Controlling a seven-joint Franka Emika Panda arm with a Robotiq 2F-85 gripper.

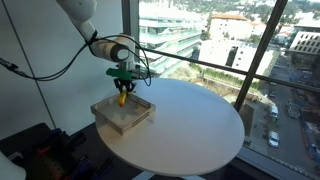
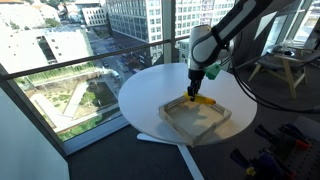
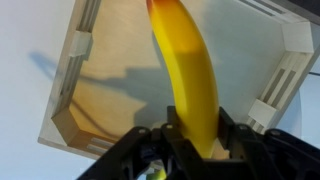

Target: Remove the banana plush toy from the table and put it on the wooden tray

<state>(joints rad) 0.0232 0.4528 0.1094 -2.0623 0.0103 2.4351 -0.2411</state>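
Item: banana plush toy (image 3: 190, 70), clenched at one end in the gripper (image 3: 197, 128), hanging just beneath it above the wooden tray (image 3: 75, 60). We judge it held clear of the desk (image 1: 200, 130) to pass the tray's wall.

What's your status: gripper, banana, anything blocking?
Gripper shut on banana plush toy. Held over wooden tray, not yet released. Nothing seen in the way.

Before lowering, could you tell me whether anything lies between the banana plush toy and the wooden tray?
Nothing visible does: the tool holds the banana plush toy directly over the wooden tray's bare bottom.
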